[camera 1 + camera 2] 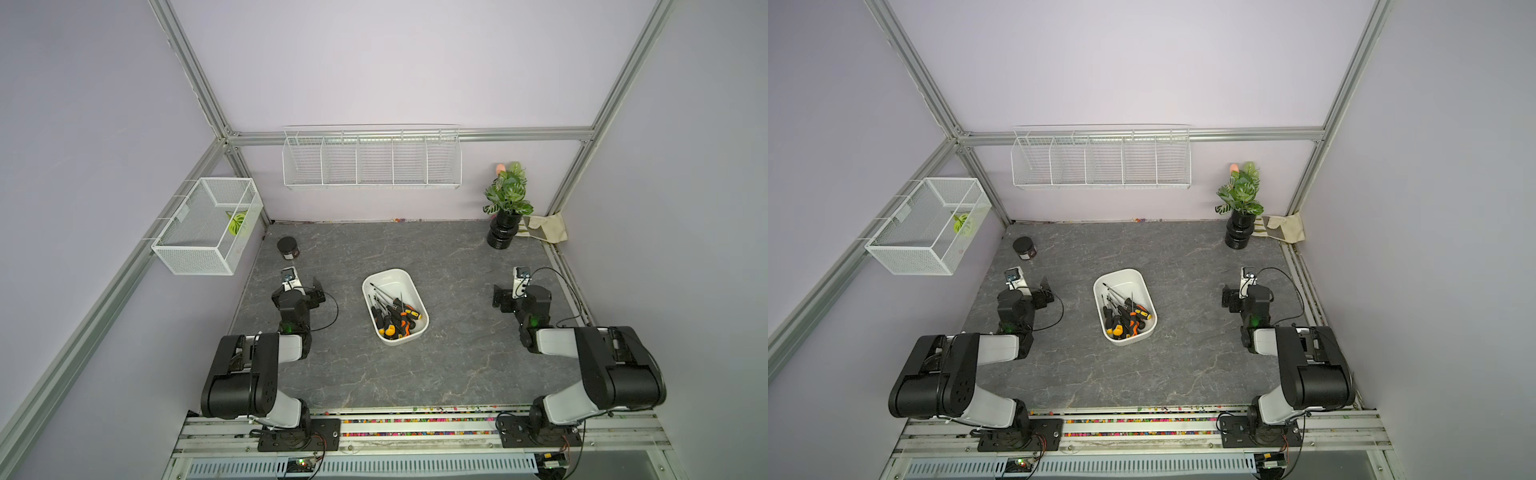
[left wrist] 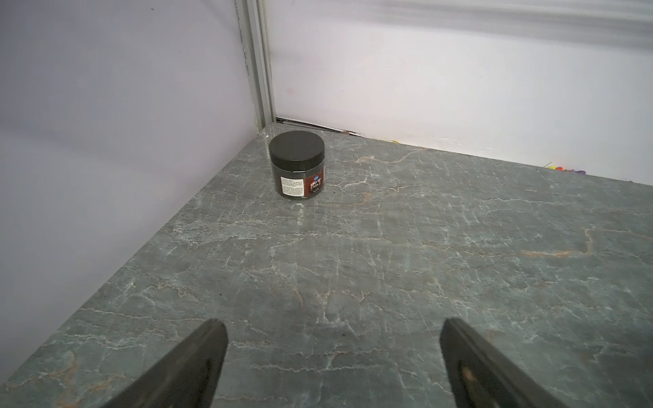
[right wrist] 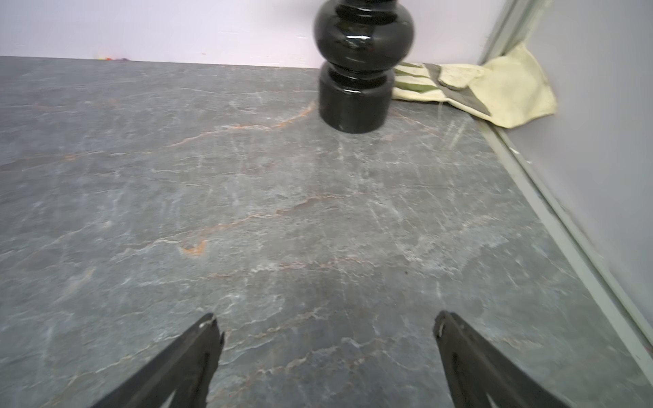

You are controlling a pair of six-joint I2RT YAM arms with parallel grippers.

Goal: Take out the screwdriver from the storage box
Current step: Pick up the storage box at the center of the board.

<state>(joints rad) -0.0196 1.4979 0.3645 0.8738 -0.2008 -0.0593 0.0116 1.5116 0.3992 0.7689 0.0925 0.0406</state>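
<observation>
The storage box (image 1: 409, 338) (image 1: 1121, 272) is a shallow white tub in the middle of the grey marble table in both top views. Several screwdrivers (image 1: 395, 316) (image 1: 1125, 316) with black and orange handles lie piled inside it. My left gripper (image 1: 301, 289) (image 1: 1030, 289) hovers low to the left of the box, well apart from it. In the left wrist view the left gripper (image 2: 334, 323) is open over bare table. My right gripper (image 1: 513, 291) (image 1: 1239, 291) sits to the right of the box. It too is open and holds nothing (image 3: 327, 316). Neither wrist view shows the box.
A black-lidded jar (image 2: 298, 166) (image 1: 288, 248) stands in the far left corner. A potted plant in a black vase (image 3: 357, 70) (image 1: 505, 228) and a pale cloth (image 3: 494, 88) occupy the far right corner. A wire-mesh basket (image 1: 208, 226) and a wire rack (image 1: 372, 160) hang on the walls.
</observation>
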